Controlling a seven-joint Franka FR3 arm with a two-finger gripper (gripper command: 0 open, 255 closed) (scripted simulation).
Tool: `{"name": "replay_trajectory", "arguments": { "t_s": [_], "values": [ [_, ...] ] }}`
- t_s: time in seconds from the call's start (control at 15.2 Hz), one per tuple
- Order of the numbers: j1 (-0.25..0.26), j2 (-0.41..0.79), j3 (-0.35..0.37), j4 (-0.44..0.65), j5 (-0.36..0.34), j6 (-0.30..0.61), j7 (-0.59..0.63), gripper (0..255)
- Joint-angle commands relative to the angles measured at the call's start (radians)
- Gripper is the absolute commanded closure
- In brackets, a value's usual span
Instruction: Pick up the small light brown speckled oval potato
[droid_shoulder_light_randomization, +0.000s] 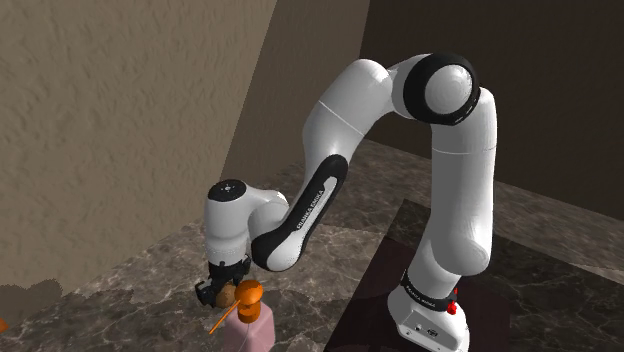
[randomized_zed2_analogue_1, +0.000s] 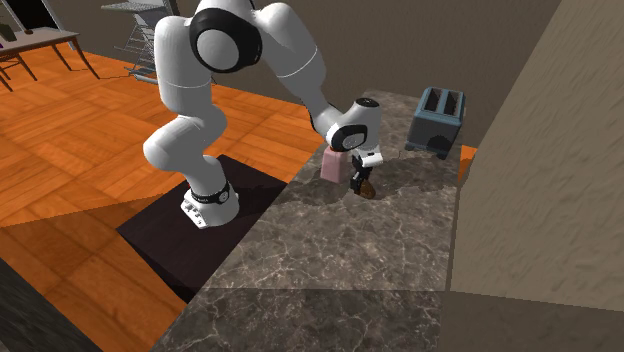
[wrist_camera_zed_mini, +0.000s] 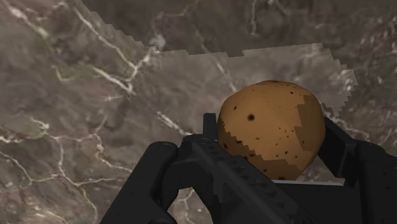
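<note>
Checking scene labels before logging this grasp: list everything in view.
potato: 1, light brown with dark speckles, between the fingers
block: 1, pink, on the counter's edge near the potato
toaster: 1, blue-grey, on the counter by the wall
counter: 1, dark marble
floor: 1, orange wood, beside the counter
stand: 1, dark, under the arm
arm: 1, white with dark joints
fingers: 2, black, clasping the potato
</note>
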Motion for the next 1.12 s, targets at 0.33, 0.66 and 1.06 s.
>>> {"name": "replay_trajectory", "arguments": {
  "t_s": [0.33, 0.66, 1.06],
  "values": [
    [0.001, 0.002, 0.000, 0.000, -0.001, 0.001, 0.001, 255],
    [-0.030, -0.051, 0.039, -0.009, 0.057, -0.036, -0.042, 255],
    [-0.067, -0.129, 0.090, -0.010, 0.149, -0.099, -0.109, 255]
  ]
}}
